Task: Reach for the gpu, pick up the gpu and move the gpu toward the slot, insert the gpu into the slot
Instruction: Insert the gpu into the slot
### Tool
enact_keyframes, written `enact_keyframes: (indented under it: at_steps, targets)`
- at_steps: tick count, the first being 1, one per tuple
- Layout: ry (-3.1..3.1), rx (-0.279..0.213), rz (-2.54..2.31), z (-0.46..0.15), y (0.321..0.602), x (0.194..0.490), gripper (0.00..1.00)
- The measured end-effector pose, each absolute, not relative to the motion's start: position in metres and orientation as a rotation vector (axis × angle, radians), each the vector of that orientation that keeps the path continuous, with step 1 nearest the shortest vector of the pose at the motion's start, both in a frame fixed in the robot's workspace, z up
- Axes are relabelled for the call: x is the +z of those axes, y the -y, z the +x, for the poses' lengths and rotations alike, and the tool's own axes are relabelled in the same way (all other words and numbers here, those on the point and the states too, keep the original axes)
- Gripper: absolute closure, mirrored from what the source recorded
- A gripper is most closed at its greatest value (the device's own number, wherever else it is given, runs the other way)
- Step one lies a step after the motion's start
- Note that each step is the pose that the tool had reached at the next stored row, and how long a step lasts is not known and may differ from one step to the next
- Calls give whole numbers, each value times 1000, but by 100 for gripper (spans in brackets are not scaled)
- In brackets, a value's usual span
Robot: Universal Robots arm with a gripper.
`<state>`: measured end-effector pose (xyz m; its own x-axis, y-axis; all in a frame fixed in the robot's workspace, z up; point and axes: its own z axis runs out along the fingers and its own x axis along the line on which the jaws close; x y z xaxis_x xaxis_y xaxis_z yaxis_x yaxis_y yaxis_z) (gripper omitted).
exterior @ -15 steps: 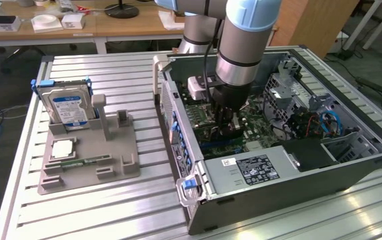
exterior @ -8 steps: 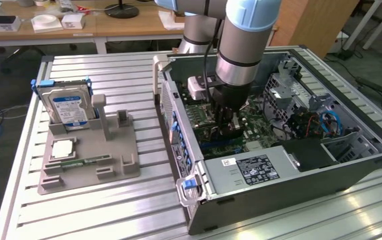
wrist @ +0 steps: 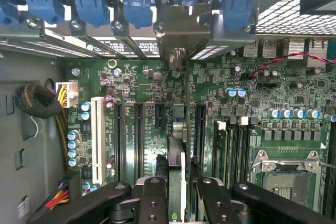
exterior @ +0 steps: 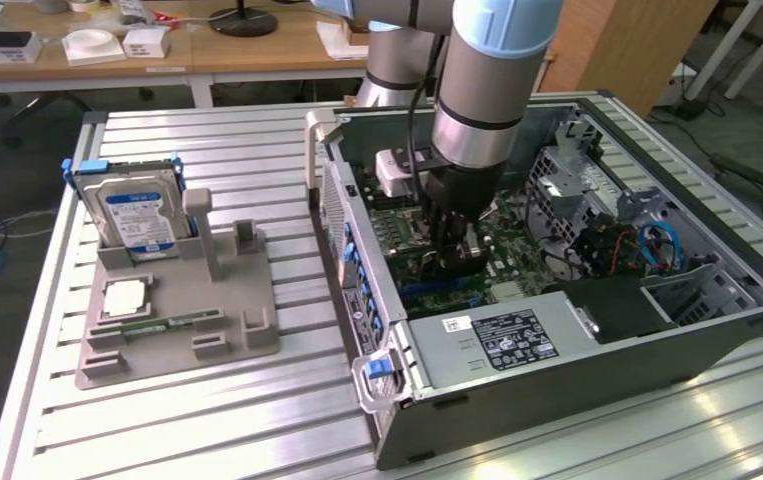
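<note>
The gpu (wrist: 177, 129) stands on edge over the motherboard (wrist: 136, 93), its bracket end toward the computer case's (exterior: 595, 350) rear wall. My gripper (wrist: 177, 184) clamps it, down among the long slots (wrist: 139, 135).

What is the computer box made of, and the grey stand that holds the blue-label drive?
The computer case looks like bare sheet metal: thin grey walls with folded edges and punched holes. The stand looks like matte grey plastic, probably moulded or printed, with chunky rounded posts and no shine. The hard drive has a silvery, metal-looking shell.
</note>
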<state>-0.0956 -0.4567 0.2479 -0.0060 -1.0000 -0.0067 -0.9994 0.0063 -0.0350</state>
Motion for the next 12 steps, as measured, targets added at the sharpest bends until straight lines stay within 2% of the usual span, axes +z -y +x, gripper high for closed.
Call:
enact_keyframes:
  at_steps: [12]
  targets:
    - [-2224, -32, -2177, -93, 459, 248, 74]
